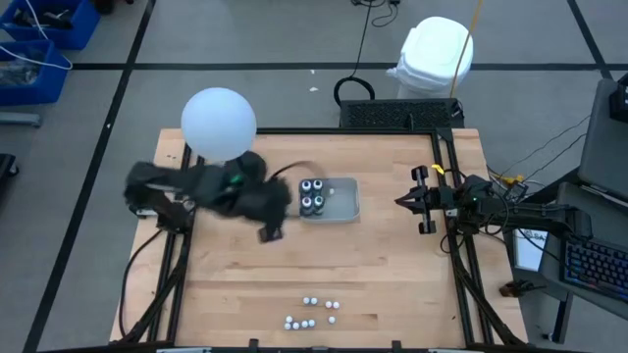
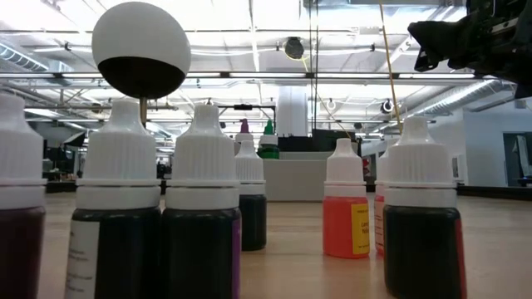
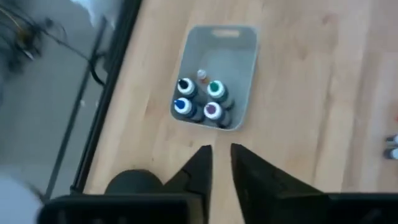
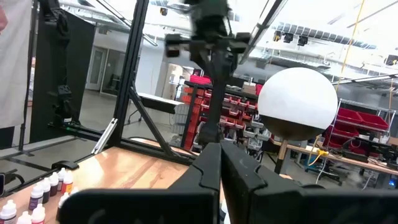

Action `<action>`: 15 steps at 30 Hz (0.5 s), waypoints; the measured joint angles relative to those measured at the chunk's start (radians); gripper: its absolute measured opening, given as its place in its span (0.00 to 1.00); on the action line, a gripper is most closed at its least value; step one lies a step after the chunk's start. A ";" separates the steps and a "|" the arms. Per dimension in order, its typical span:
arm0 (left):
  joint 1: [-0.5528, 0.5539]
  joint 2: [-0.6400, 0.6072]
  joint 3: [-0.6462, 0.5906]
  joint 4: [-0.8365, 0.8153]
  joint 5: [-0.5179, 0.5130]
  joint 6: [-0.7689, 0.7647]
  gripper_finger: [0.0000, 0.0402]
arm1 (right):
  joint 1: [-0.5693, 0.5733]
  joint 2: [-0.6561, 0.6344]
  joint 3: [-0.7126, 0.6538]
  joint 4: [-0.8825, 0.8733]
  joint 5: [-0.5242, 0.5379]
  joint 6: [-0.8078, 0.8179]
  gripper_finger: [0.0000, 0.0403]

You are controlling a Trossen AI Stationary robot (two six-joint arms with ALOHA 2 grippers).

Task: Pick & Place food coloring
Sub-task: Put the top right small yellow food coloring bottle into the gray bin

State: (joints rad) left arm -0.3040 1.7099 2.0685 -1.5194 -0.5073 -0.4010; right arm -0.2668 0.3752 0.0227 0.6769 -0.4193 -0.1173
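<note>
Motion blur is hiding our left end effector (image 1: 272,233) beside the tray (image 1: 343,201); its fingers are standing slightly apart, empty. White-capped bottles (image 1: 312,313) are waiting; right end effector (image 1: 404,200) closed.

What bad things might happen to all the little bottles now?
1. The left hand hangs just beside the clear tray, its fingers nearly together and holding nothing. A careless swing might bump the tray and tip the four bottles standing close together inside.
2. The loose food coloring bottles stand crowded near the table's front edge. Reaching for one might topple its neighbours, and they might roll off.
</note>
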 joint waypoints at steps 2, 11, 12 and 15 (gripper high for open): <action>-0.100 -0.063 -0.099 0.053 -0.104 -0.069 0.09 | 0.000 0.000 0.000 0.000 0.000 0.000 0.00; -0.373 -0.303 -0.864 0.698 -0.355 -0.175 0.02 | 0.000 0.000 0.000 0.000 0.000 0.000 0.00; -0.375 -0.311 -0.940 0.808 -0.346 -0.144 0.01 | 0.000 0.000 0.000 0.000 0.000 0.000 0.00; -0.372 -0.320 -1.127 1.181 -0.324 0.005 0.02 | 0.000 0.000 0.000 0.000 0.001 -0.009 0.00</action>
State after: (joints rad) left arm -0.6762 1.3903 0.9418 -0.3385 -0.8311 -0.3956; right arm -0.2668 0.3752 0.0227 0.6765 -0.4179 -0.1262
